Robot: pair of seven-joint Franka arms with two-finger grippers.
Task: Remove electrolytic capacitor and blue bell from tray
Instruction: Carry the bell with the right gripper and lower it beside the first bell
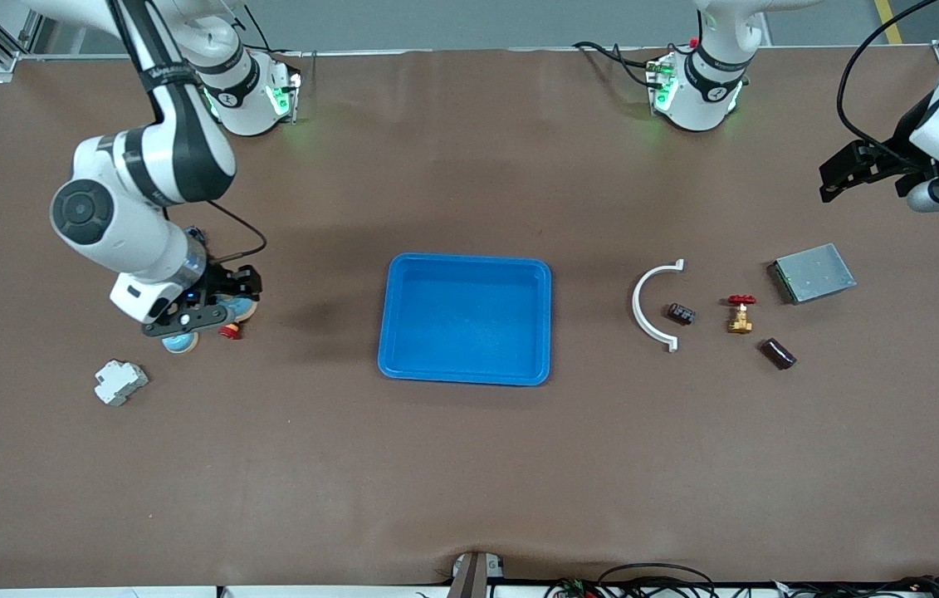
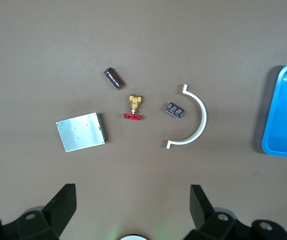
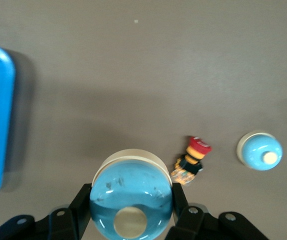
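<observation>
The right gripper pinches the blue bell above the table, clear of the empty tray. It should lower gently before releasing, avoiding the red button. The left gripper waits, spread.

We see a bright blue tray on a plain brown desk; a light blue bell with a cream button and rim; a second light blue bell; a red-capped, yellow-and-black button; a white curved clip; a brass valve with red handle; a grey metal box; a dark cylinder; a small black rectangular part.
</observation>
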